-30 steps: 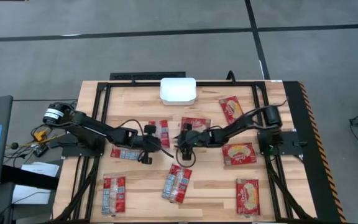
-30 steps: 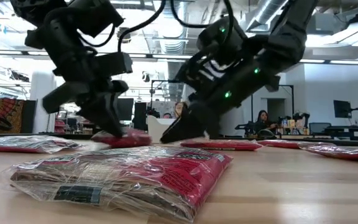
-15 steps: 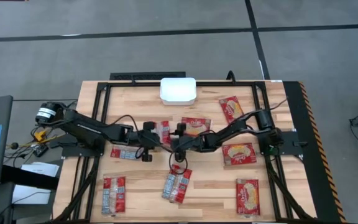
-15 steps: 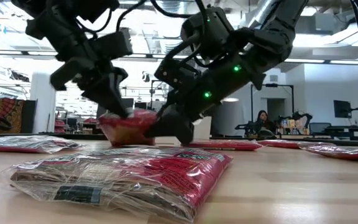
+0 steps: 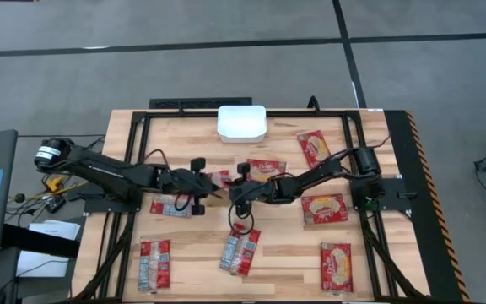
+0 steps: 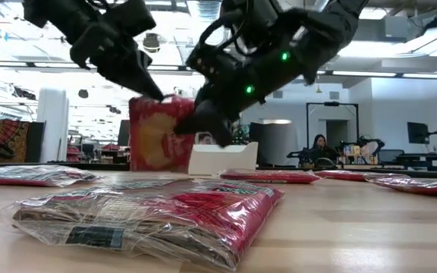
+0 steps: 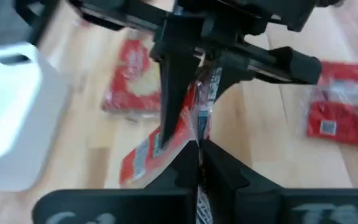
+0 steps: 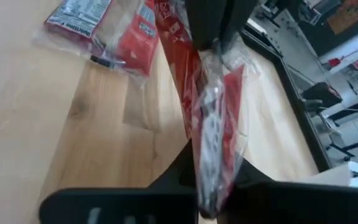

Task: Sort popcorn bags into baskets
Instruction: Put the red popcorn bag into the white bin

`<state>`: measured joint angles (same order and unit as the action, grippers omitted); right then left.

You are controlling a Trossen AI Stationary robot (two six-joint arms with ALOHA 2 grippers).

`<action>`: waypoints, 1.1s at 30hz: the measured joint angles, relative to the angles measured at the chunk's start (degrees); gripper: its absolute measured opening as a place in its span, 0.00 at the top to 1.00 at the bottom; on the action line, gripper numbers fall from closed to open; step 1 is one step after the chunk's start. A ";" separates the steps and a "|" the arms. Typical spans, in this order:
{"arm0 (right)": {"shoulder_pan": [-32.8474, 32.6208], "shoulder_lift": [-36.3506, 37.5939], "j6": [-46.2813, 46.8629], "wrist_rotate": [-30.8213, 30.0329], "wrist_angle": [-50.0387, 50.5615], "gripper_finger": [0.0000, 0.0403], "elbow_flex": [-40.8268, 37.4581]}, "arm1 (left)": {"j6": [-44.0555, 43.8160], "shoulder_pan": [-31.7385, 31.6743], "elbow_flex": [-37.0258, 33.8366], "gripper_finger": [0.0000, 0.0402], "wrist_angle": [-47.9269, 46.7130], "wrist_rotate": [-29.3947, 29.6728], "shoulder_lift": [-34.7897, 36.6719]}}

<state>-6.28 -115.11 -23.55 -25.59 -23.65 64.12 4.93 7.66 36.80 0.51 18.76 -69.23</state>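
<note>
One red popcorn bag [image 6: 158, 140] stands upright between my two grippers near the table's middle; from above it shows as a thin strip [image 5: 224, 179]. My left gripper [image 5: 213, 182] is shut on it from the left. My right gripper [image 5: 234, 192] is shut on it from the right. The white basket [image 5: 241, 122] stands at the far edge, behind the bag in the low view [image 6: 222, 159]. Several other bags lie flat on the table, such as one near the front [image 5: 240, 250] and one at the middle [image 5: 266, 169]. My left gripper pinches the bag's upper left corner [image 6: 149, 99] between its two fingers, slanting down from the table's left side. The bag hangs upright below the fingers; whether its lower edge [image 6: 158, 168] touches the table I cannot tell. My right gripper pinches the bag's right edge [image 6: 193, 121], on its crinkled clear wrapper [image 8: 211, 149], between its two fingers. It comes slanting down from the table's right side. The bag stays upright between the two holds.
Flat bags [image 5: 169, 205] lie at the right [image 5: 325, 208], far right [image 5: 315, 148], near right [image 5: 336, 266], near left [image 5: 154, 263] and under the left arm. A black frame [image 5: 142, 118] rims the wooden table. People and desks show in the room beyond.
My right gripper has moved toward the table's left, up to the bag, and shut on its right edge. Both grippers have risen. The bag, flat on the table a second ago, has been drawn up by its top until it stands upright.
</note>
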 joint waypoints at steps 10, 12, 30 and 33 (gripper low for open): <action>6.75 16.50 18.51 19.39 22.82 0.95 -0.11 | -1.29 -0.67 0.07 0.59 -2.42 4.03 12.39; 8.80 18.88 21.75 23.46 25.75 0.94 -0.11 | -3.52 -1.85 0.07 0.48 -2.68 -0.03 11.99; 8.60 21.48 23.54 25.87 30.72 0.89 -0.11 | -1.88 -11.50 -0.01 0.39 17.81 -12.86 -4.04; 8.60 21.48 23.54 25.64 29.81 0.89 -0.11 | -1.23 -12.90 0.02 0.68 17.39 -17.02 -3.93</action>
<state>2.33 -93.62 -0.01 0.04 6.16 64.01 3.71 -5.24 36.82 17.90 1.74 -73.17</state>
